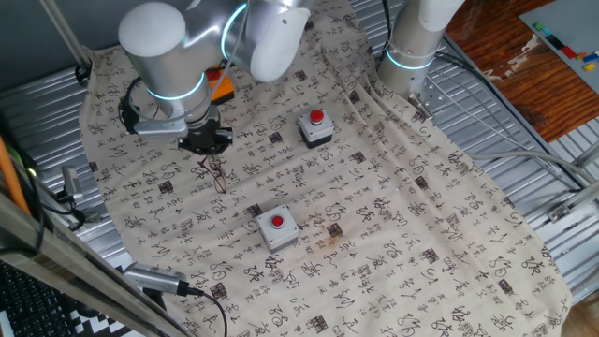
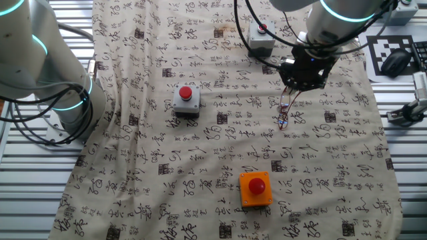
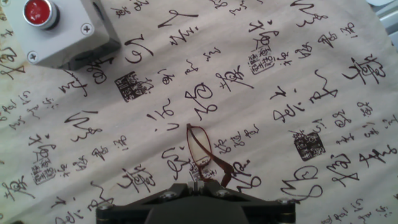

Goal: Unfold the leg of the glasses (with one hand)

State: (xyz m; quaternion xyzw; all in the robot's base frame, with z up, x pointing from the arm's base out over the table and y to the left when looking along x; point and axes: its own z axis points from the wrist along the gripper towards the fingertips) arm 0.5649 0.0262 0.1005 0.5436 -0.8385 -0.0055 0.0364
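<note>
The glasses (image 3: 200,149) are thin, with a reddish-brown wire rim, and hang above the printed cloth from the fingers. One lens ring points away from the hand and a leg (image 3: 219,169) angles off to the right. My gripper (image 3: 196,182) is shut on the near end of the frame, its fingertips pressed together around the wire. In one fixed view the glasses (image 1: 217,174) reach down from the gripper (image 1: 207,148) towards the cloth. The other fixed view shows the glasses (image 2: 285,110) under the gripper (image 2: 295,88).
Two grey boxes with red buttons (image 1: 316,127) (image 1: 277,227) stand on the cloth, and an orange button box (image 2: 255,189) lies behind the arm. One grey box (image 3: 62,28) fills the hand view's top left corner. Ribbed metal surrounds the cloth (image 1: 393,234).
</note>
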